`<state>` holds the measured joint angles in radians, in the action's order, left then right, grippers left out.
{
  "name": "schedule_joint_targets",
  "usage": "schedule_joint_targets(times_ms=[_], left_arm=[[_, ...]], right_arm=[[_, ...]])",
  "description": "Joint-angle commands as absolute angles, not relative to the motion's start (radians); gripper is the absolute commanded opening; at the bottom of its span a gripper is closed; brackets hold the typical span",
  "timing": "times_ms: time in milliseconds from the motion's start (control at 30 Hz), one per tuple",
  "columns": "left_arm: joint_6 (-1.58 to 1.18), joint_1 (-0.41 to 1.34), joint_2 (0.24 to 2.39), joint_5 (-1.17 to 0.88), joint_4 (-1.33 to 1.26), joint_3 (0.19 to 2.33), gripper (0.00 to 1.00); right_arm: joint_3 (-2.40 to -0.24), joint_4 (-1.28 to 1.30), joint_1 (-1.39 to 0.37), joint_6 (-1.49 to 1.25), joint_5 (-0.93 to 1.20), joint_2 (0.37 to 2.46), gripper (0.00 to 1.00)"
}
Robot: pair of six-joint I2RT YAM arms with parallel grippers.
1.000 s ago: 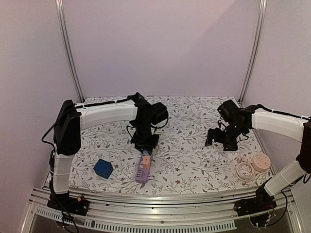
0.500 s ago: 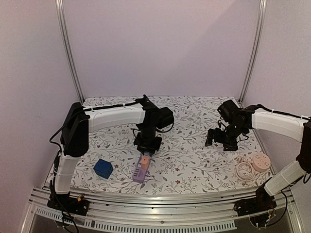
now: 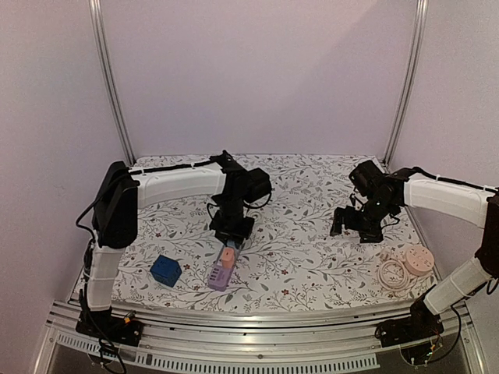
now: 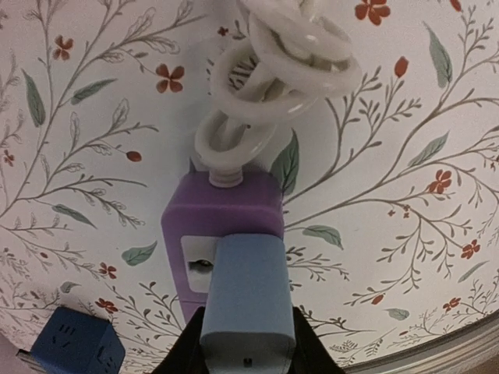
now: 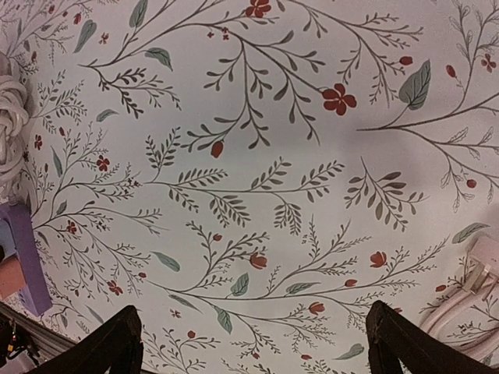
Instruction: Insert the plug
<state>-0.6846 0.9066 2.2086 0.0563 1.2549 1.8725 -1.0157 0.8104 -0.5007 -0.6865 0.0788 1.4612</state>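
My left gripper (image 4: 248,347) is shut on the plug (image 4: 248,300), a blocky body that looks grey-blue in the left wrist view and from above (image 3: 228,255). The plug stands over the white face of the purple socket strip (image 4: 222,210), covering most of it. One slot shows to the plug's left. I cannot tell how deep the plug sits. From above, the left gripper (image 3: 231,239) hangs over the strip (image 3: 220,276) near the front edge. The strip's white coiled cable (image 4: 273,78) lies beyond it. My right gripper (image 3: 348,224) is open and empty (image 5: 249,343), far to the right.
A blue cube (image 3: 165,269) sits left of the strip and shows in the left wrist view's corner (image 4: 74,347). At the front right lie a pink round socket (image 3: 419,261) and a pale pink coiled cord (image 3: 394,275). The table's metal front rail (image 3: 249,323) is close by.
The left arm swung a little right and then back left. The plug and the purple strip ended slightly further left. The right arm has not moved.
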Motion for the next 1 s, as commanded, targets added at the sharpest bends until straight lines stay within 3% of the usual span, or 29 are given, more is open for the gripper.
schedule_joint_targets(times_ms=[0,833,867,967], left_arm=[[-0.598,0.802,2.271,0.131,1.247,1.82,0.0],[-0.395,0.31,2.23,0.129,1.094,1.739,0.0],[-0.399,0.306,2.22,0.12,1.079,1.727,0.01],[-0.399,0.304,2.204,0.095,1.053,1.716,0.16]], right_arm=[[-1.062,0.843,-0.494,-0.664,0.049,1.455,0.99],[-1.324,1.002,-0.494,-0.651,0.027,1.54,0.99],[-1.33,1.008,-0.494,-0.658,0.02,1.539,0.99],[-1.338,1.022,-0.494,-0.681,0.01,1.527,0.99]])
